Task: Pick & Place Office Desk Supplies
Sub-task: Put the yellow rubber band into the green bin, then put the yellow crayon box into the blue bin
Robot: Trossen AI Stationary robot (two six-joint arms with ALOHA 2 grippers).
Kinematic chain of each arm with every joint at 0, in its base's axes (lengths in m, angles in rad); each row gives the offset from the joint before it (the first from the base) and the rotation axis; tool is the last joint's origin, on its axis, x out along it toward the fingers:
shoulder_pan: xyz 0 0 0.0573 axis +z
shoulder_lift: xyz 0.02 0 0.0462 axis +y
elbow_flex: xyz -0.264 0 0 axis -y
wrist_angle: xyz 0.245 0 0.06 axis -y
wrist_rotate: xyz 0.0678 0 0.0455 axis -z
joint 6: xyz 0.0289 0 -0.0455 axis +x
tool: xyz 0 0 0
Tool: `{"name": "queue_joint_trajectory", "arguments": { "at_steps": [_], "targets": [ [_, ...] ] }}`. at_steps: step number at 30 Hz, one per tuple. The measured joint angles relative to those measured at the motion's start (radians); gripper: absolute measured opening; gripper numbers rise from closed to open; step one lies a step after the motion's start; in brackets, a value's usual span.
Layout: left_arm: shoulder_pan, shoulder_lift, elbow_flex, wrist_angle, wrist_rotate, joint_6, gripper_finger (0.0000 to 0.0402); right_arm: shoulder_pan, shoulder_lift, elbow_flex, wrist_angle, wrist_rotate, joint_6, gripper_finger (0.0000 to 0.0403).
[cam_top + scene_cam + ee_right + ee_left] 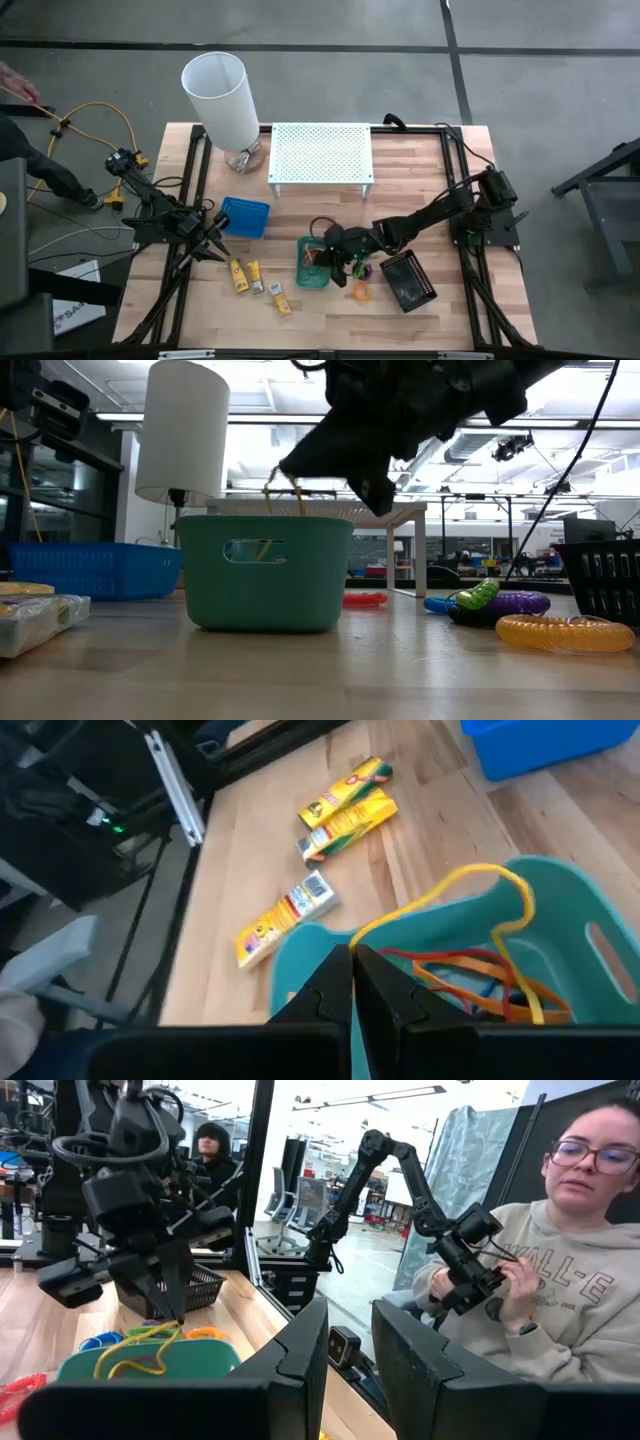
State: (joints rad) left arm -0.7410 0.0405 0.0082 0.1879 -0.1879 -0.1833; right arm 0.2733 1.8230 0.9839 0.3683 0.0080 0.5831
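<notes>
My right gripper [352, 952] is shut on a thin yellow band [480, 872] just above the green tray [313, 275], which stands on the table's middle. The band loops up from the fingertips and drops back into the tray, where red and orange bands [470, 965] lie. From the low view, its strands [285, 490] hang from the gripper [290, 465] into the tray [265, 575]. Left of the tray, yellow-and-white blocks [240, 275] lie flat on the table. My left gripper [215, 245] waits at the table's left, open and empty. My right gripper pinches one thin strand of the yellow band [372, 932] between its two fingertips. The fingers slant down from the table's right side. The band is slack: one loop stands up above the tray's rim, and its other end [520, 1000] lies inside the tray.
A white lamp [222, 95] and a white perforated shelf [320, 152] stand at the far edge. A blue tray [245, 217] sits left of middle, a black tray [407, 280] right. Purple, green and orange rings [500, 602] lie between green and black trays. A person [560, 1250] sits beyond the table.
</notes>
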Motion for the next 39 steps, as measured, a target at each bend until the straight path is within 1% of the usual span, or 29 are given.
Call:
{"name": "queue_joint_trajectory", "arguments": {
  "at_steps": [2,4,8,11,17,22,24,29,33,36,39],
  "targets": [
    [0.000,0.000,0.000,0.000,0.000,0.000,0.0079,0.009,0.006,-0.001,-0.012,0.016,0.005,0.0003],
    [0.000,0.001,0.000,0.000,0.000,0.000,0.0079,0.011,0.025,0.001,0.013,0.017,0.031,0.0003],
    [0.000,0.001,0.000,0.000,0.000,0.000,0.0079,0.011,0.039,-0.002,-0.007,0.017,0.061,0.0009],
    [0.000,0.002,0.000,0.000,0.000,0.000,0.0079,0.010,0.052,0.000,0.006,0.021,0.076,0.0021],
    [0.000,0.002,0.000,0.000,0.000,0.000,0.0079,0.013,0.053,0.000,0.005,0.021,0.075,0.0059],
    [0.000,0.002,0.000,0.000,0.000,0.000,0.0079,0.011,0.038,-0.001,0.058,0.012,0.008,0.0079],
    [0.000,0.002,0.000,0.000,0.000,0.000,0.0079,0.006,0.022,0.000,0.080,0.010,-0.030,0.0081],
    [0.000,0.002,0.000,0.000,0.000,0.000,0.0079,-0.011,-0.012,0.000,0.059,0.012,-0.101,0.0081],
    [0.000,0.002,0.000,0.000,0.000,0.000,0.0079,-0.029,-0.013,0.000,0.045,0.009,-0.117,0.0081],
    [0.000,0.002,0.000,0.000,0.000,0.000,0.0079,-0.040,-0.013,0.000,0.047,-0.017,-0.117,0.0081],
    [0.000,0.002,0.000,0.000,0.000,0.000,0.0079,-0.045,-0.013,0.000,0.045,-0.012,-0.138,0.0081]
  ]
}}
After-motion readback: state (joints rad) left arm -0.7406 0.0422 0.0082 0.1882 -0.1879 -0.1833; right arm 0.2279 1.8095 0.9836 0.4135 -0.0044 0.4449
